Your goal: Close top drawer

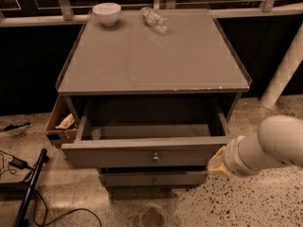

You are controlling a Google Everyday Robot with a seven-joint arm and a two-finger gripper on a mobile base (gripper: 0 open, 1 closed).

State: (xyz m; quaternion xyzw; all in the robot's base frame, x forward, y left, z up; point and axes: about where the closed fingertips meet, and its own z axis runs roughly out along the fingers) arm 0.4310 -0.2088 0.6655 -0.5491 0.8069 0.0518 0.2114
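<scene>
Top drawer (142, 156) seen pulled well out beneath desk (156, 56) top. Grey front panel, widest of those shown; small round metal knob (155, 158) set at centre; dark interior exposed. Claw (217, 163) placed at right end of drawer front, close against it; whether apart or together cannot be told. Narrower drawer front (154, 178) seen below.

Looks down steeply from above and in front of the grey cabinet (156, 56), fairly near, facing its open top drawer (118, 156) head-on. Catches the gripper (217, 163) at four o'clock, by the drawer's right front corner.
</scene>
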